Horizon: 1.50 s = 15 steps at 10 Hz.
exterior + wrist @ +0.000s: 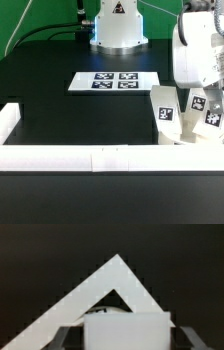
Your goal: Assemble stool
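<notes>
Three white leg blocks with black-and-white tags stand tilted at the exterior view's right, one at the left and two further right. My gripper hangs low between and over them, its fingertips hidden by the arm's white body. In the wrist view a white leg block fills the space between my dark fingers. The jaws are closed on the block. The round seat does not show clearly in either view.
The marker board lies mid-table. Long white border rails run along the front and the exterior view's left. The robot base stands at the back. A white wedge shape lies beyond the block in the wrist view.
</notes>
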Motion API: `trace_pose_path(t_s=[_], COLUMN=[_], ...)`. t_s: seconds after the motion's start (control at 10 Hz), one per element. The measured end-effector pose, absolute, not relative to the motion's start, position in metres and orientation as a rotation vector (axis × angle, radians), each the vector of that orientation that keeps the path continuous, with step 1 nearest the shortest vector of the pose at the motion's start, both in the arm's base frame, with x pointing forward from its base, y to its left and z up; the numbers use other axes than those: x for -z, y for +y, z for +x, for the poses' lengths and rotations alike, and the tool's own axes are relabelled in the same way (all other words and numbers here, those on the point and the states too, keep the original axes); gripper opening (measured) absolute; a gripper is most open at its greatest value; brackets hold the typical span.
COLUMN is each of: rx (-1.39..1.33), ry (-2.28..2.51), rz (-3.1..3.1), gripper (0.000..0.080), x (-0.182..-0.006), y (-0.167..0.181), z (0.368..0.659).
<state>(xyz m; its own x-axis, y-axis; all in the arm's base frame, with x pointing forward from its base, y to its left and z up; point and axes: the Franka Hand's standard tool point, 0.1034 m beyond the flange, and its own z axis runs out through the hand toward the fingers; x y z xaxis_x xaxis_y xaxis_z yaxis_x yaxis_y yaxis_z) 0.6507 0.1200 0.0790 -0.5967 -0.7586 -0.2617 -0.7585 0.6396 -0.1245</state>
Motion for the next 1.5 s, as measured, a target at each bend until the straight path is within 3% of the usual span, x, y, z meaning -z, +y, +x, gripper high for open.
trace_pose_path(t_s=[0.1,0.2,0.3,0.4,0.8,1.2,1.5], rx=[0.003,0.012,0.009,-0.033,-0.031,0.025,0.108], ry=[2.562,2.537,2.517,2.489,2.059,1.703,0.985], rz=[-1.245,-1.297,-1.356,-1.480,-2.074,-2.396,-2.826], gripper=[0.0345,0.0543,0.0543,0.0626,0.0649,0.0649,0.0649], x=[-0.079,-0.078,-0.078,-0.079,-0.111,-0.109,-0.111], y=[0.120,0.120,0.122,0.130,0.146,0.141,0.135], z=[0.650,0.650,0.648,0.641,0.638,0.638,0.646])
